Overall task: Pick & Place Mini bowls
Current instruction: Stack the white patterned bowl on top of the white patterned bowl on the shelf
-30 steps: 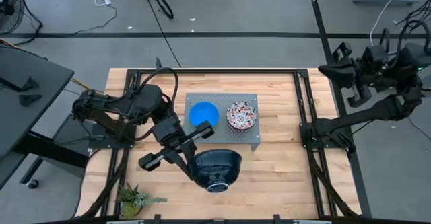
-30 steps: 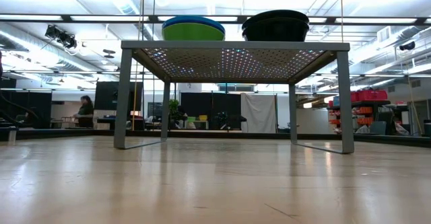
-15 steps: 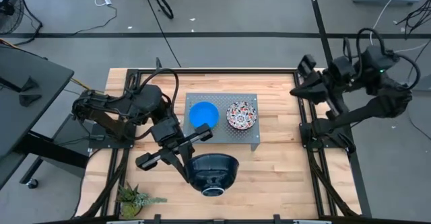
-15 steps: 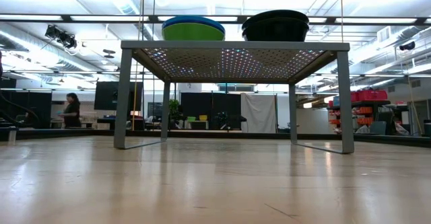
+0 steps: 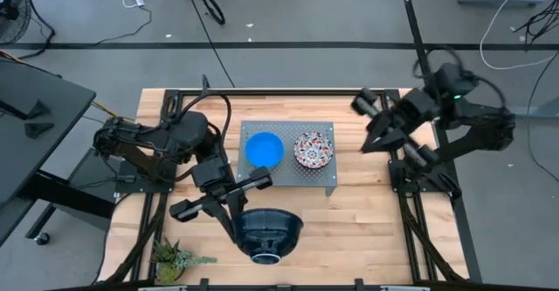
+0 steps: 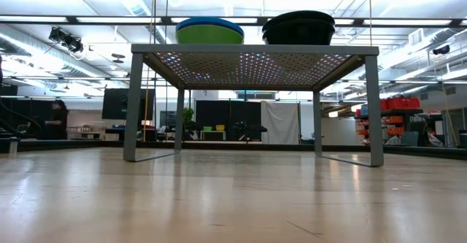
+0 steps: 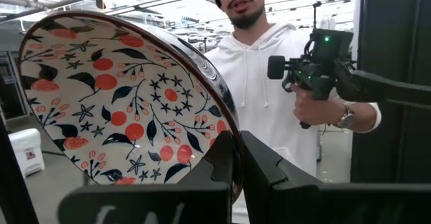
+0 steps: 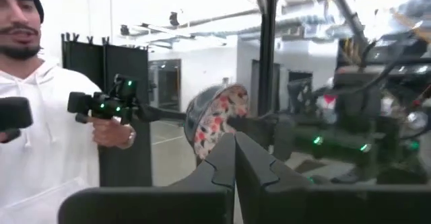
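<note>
While the left pincer (image 5: pixel 229 205) clamps the rim of a floral bowl (image 7: pixel 121 103), seemingly rigid, glazed and breakable, the right pincer (image 5: pixel 365 127) hangs shut, empty

A dark blue-black bowl (image 5: pixel 268 232), white inside with red berries and dark leaves and stars, sits above a pale wood worktop (image 5: pixel 367 230). On a grey perforated tray (image 5: pixel 325 184): a bright blue bowl (image 5: pixel 263 149) and a white red-and-dark floral bowl (image 5: pixel 314 149).
</note>
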